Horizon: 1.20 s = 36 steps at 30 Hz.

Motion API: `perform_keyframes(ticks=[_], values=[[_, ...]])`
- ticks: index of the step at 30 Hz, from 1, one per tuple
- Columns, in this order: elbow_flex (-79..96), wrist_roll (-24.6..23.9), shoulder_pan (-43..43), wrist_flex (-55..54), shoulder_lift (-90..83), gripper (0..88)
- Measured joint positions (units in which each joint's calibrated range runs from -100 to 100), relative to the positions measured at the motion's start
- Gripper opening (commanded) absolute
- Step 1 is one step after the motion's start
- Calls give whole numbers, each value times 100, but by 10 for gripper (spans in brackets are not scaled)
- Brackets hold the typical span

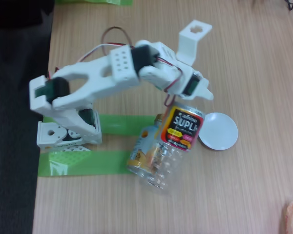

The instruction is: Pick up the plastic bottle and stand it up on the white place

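Fixed view: gripper (185, 103) clamped on the cap end of the plastic bottle (176, 146), bottle tilted mid-tabletop, clear base toward the near edge. Orange can (144, 148) touching its left side. White dish (218, 130) just right; open wood beyond toward the right edge.

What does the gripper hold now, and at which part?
The gripper holds the plastic bottle at its top end, near the cap; the bottle hangs tilted.

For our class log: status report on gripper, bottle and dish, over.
Gripper shut on plastic bottle, held tilted above the table. White dish bare, beside bottle. Orange can close behind bottle.
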Motion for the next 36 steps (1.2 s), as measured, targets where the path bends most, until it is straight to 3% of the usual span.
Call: perform_keyframes(ticks=[9, 16, 21, 28, 36], values=[[-479, -699, -687, -93, -1456, 46], [-615, -1151, -1278, -1504, -1776, 43], [-506, -1199, -1517, -2150, -1776, 43], [27, -1257, -1472, -2693, -1524, 42], [108, -1772, -1487, -3738, -1305, 42]])
